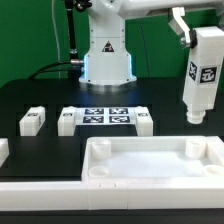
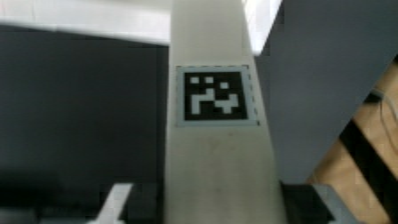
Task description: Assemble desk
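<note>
Black table (image 1: 40,95) before a green curtain, with desk parts laid out and one leg raised.
Gripper (image 1: 190,35) is clamped on an upright tagged leg (image 1: 200,85), holding it clear of the table on the exterior view's right, just behind the slab (image 1: 150,168) lying at the front; other legs (image 1: 67,120) lie flat either side of the marker board (image 1: 105,117).

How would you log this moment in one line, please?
gripper: shut on leg | leg: upright, off the table, exterior view's right | desk top: flat on table, no legs fitted | spare legs: lying near marker board
</note>
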Action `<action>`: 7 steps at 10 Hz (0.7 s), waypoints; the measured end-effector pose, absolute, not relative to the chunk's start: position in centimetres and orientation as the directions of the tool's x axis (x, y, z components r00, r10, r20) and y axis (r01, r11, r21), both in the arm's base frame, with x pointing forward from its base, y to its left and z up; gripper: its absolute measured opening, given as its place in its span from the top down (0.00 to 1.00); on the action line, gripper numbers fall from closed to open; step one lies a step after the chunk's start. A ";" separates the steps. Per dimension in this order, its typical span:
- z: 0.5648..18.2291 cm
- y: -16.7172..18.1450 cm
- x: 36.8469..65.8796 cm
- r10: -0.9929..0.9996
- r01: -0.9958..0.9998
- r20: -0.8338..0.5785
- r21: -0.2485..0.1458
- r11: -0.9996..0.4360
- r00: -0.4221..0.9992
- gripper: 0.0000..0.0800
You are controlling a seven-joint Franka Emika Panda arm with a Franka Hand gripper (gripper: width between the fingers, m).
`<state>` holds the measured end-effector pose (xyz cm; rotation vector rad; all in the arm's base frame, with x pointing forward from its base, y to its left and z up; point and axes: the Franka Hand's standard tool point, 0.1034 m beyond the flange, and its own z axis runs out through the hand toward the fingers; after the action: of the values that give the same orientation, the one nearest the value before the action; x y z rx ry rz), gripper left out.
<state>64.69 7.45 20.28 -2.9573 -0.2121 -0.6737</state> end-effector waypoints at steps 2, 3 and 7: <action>20.1 6.9 64.9 0.108 0.152 0.547 -0.035 -0.988 0.830 0.64; 19.3 7.0 64.9 0.100 0.142 0.629 -0.017 -0.990 0.771 0.64; 16.4 9.0 64.0 0.117 0.166 0.622 -0.021 -0.986 0.774 0.64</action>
<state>63.95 9.05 16.39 -2.8883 -0.2311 -1.0050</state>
